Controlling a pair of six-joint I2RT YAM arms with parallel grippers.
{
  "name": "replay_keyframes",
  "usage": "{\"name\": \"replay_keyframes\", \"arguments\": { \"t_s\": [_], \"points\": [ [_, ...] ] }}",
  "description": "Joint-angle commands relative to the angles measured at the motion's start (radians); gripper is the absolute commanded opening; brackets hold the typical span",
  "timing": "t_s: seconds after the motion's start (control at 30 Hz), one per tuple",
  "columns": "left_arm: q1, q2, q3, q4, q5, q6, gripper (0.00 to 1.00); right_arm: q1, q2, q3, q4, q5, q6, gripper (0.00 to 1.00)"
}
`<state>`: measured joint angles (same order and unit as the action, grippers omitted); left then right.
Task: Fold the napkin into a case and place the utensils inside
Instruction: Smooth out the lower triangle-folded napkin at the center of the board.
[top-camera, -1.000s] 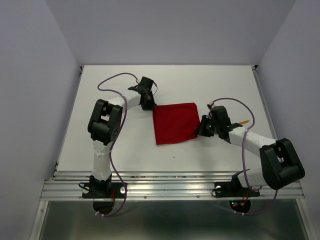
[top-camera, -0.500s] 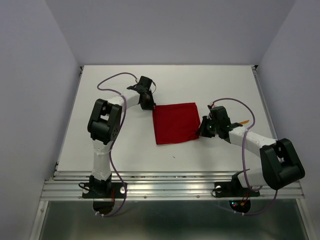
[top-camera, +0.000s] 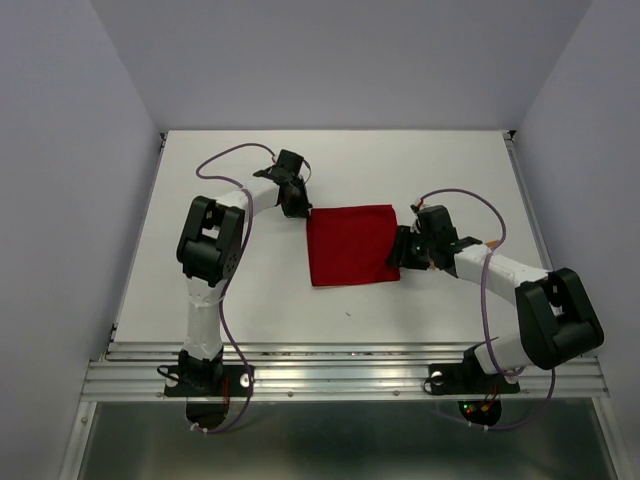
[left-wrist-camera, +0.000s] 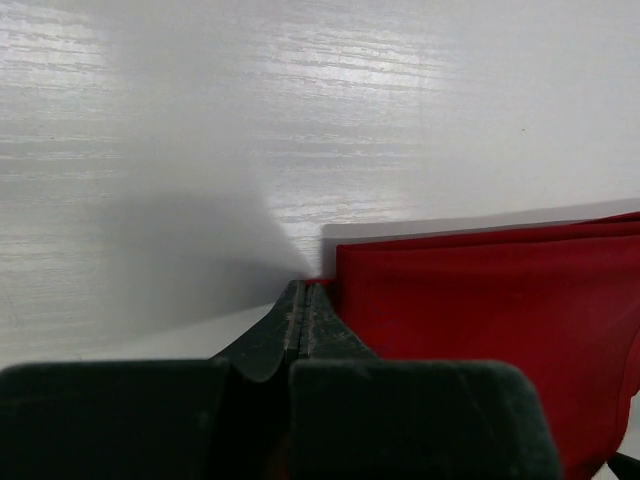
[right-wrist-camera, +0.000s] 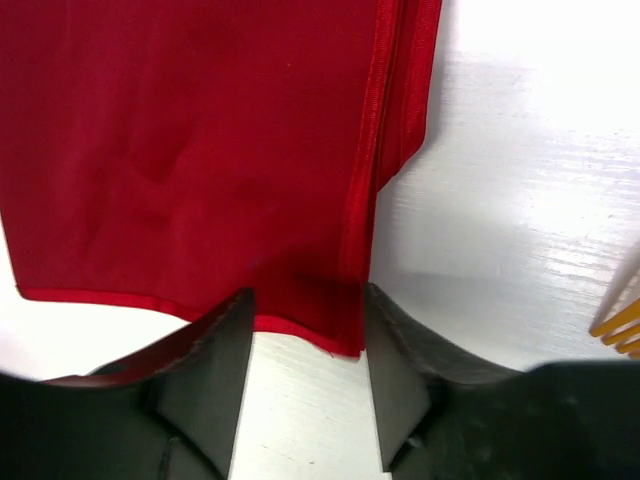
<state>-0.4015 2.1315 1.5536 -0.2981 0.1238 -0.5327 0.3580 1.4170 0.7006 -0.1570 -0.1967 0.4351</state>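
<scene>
While the white table (top-camera: 420, 170) carries the folded bright red cloth napkin (top-camera: 350, 245) at its middle, my right pincer (right-wrist-camera: 305, 375) stands open astride its near right corner, the folded edge running straight away from the jaws. My left pincer (left-wrist-camera: 305, 295) is closed at the far left corner. Just right lie the thin orange plastic utensils (right-wrist-camera: 622, 325), nearest my right pincer.

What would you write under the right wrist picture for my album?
Open jaws straddle a corner of the folded red napkin, orange utensils peeking in at right.
</scene>
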Motion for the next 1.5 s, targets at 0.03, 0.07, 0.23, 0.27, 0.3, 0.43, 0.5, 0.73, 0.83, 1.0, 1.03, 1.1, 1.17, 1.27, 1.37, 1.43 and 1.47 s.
{"name": "replay_keyframes", "arguments": {
  "t_s": [0.03,0.07,0.23,0.27,0.3,0.43,0.5,0.73,0.83,1.0,1.03,1.1,1.17,1.27,1.37,1.43,1.47],
  "points": [
    [0.004,0.011,0.005,-0.027,0.0,0.023,0.0,0.006,-0.01,0.065,-0.036,0.029,-0.044,0.57],
    [0.004,0.004,0.003,-0.027,-0.001,0.022,0.0,0.006,-0.016,0.069,-0.038,0.031,-0.044,0.57],
    [0.004,-0.016,-0.004,-0.029,-0.009,0.026,0.0,0.015,-0.039,0.137,-0.036,0.036,-0.026,0.56],
    [0.004,-0.016,-0.004,-0.03,-0.009,0.025,0.0,0.041,-0.029,0.152,-0.035,0.048,-0.021,0.54],
    [0.004,-0.016,-0.006,-0.03,-0.009,0.025,0.0,0.053,-0.018,0.167,-0.03,0.054,-0.021,0.53],
    [0.004,-0.015,-0.018,-0.021,0.003,0.02,0.0,0.139,0.094,0.309,-0.001,0.086,-0.007,0.47],
    [0.004,-0.018,-0.03,-0.015,0.016,0.016,0.0,0.171,0.196,0.367,0.013,0.1,0.004,0.44],
    [0.013,-0.025,-0.061,0.025,0.077,0.007,0.0,0.242,0.474,0.64,0.063,0.102,0.03,0.4],
    [0.018,-0.028,-0.067,0.039,0.114,0.004,0.0,0.242,0.561,0.73,0.062,0.088,0.033,0.41],
    [0.03,-0.027,-0.066,0.037,0.132,0.011,0.0,0.26,0.652,0.818,0.048,0.08,0.034,0.47],
    [0.032,-0.027,-0.067,0.039,0.137,0.011,0.0,0.26,0.664,0.841,0.045,0.079,0.037,0.47],
    [0.036,-0.028,-0.072,0.042,0.145,0.011,0.0,0.26,0.701,0.873,0.034,0.088,0.037,0.47],
    [0.039,-0.028,-0.076,0.043,0.154,0.013,0.0,0.26,0.726,0.884,0.033,0.1,0.037,0.47],
    [0.041,-0.031,-0.087,0.053,0.165,0.014,0.0,0.26,0.744,0.901,0.033,0.103,0.039,0.45],
    [0.041,-0.03,-0.095,0.06,0.172,0.014,0.0,0.269,0.764,0.91,0.028,0.108,0.039,0.41],
    [0.041,-0.03,-0.096,0.063,0.18,0.014,0.0,0.269,0.772,0.913,0.024,0.117,0.037,0.34],
    [0.041,-0.03,-0.098,0.065,0.181,0.014,0.0,0.269,0.774,0.915,0.024,0.124,0.036,0.32]
  ]
}}
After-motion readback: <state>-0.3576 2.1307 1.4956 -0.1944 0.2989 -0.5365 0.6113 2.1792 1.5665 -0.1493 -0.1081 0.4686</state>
